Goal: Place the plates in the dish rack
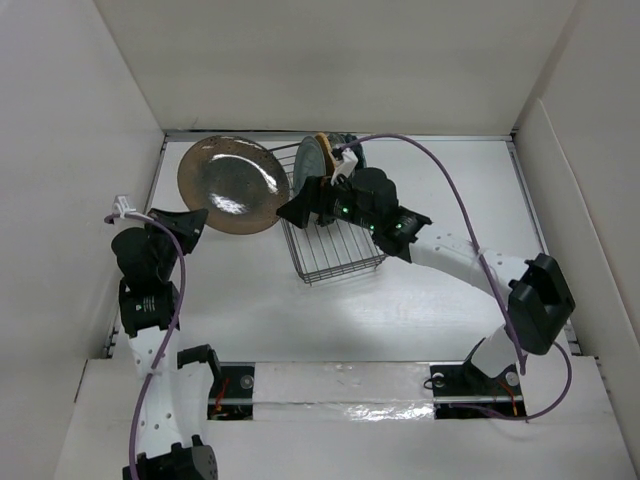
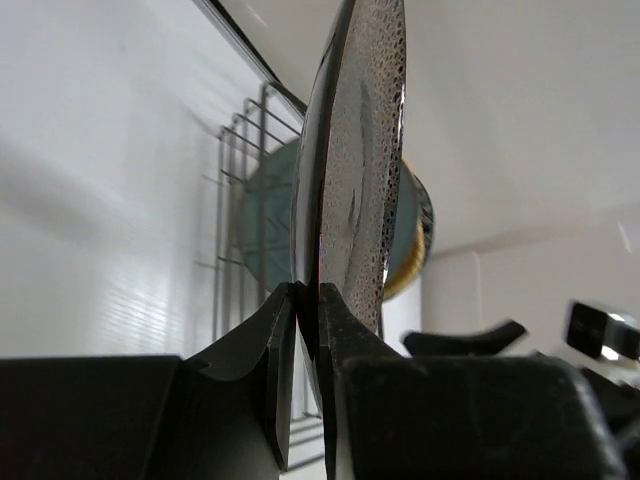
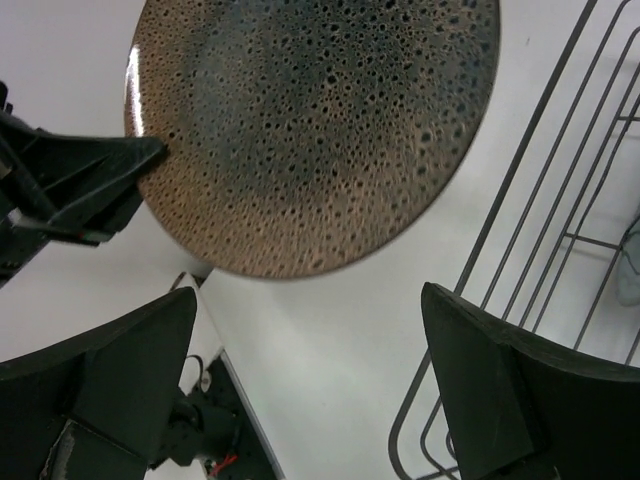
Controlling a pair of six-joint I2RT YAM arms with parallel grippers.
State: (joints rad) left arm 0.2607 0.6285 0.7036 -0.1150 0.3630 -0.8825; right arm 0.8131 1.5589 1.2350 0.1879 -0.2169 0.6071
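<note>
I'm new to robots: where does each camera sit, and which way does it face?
Top external: above and behind the arms, looking down at the table; both arms show.
Left wrist: on the left arm, looking along the left gripper, shut on the brown plate's rim, toward the dish rack.
Right wrist: on the right arm, looking past the open right gripper at the plate's face.
Shared: all three show that plate and the rack.

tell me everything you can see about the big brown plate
The big brown plate is round and glossy, like glazed ceramic, brown with dark speckles and a bluish-grey middle. The left pincer is shut on its rim and holds it raised and roughly flat, close beside the left side of the dish rack. Nothing else seems to touch it. The open right pincer is near it but apart.
</note>
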